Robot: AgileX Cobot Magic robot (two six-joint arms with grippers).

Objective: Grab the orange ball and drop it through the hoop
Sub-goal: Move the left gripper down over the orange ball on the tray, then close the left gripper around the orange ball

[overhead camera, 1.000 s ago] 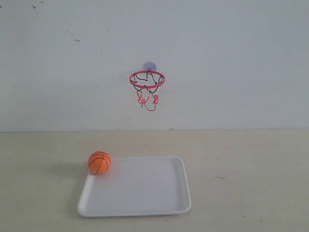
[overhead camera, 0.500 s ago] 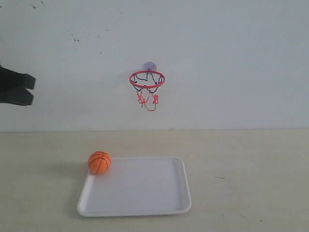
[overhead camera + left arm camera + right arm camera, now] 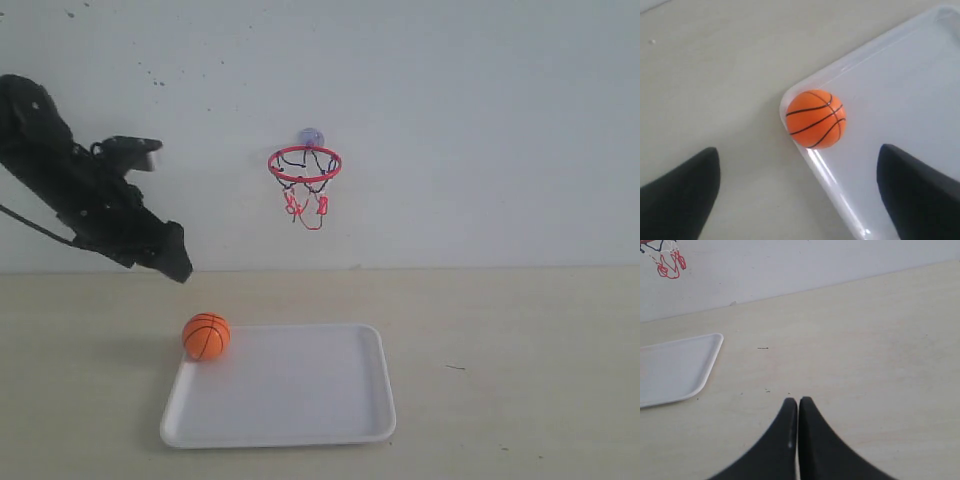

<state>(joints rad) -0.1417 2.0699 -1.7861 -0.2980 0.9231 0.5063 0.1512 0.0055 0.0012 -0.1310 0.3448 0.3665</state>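
The orange ball (image 3: 206, 336) with black seams rests in the far left corner of a white tray (image 3: 300, 420). On the wall above hangs the hoop (image 3: 304, 163), its red rim level and its string net dangling. My left gripper (image 3: 178, 262) hovers up and to the left of the ball, apart from it. In the left wrist view the ball (image 3: 816, 119) lies ahead of the left gripper (image 3: 799, 165), whose fingers stand wide open and empty. My right gripper (image 3: 798, 401) is shut with nothing in it, over bare table.
The tray's corner (image 3: 710, 347) and the net's red strings (image 3: 667, 265) show in the right wrist view. A pale wall rises behind the beige table (image 3: 520, 350).
The left arm has swung in from the left edge, rightward and downward, toward the ball. Ball, tray and hoop have not moved.
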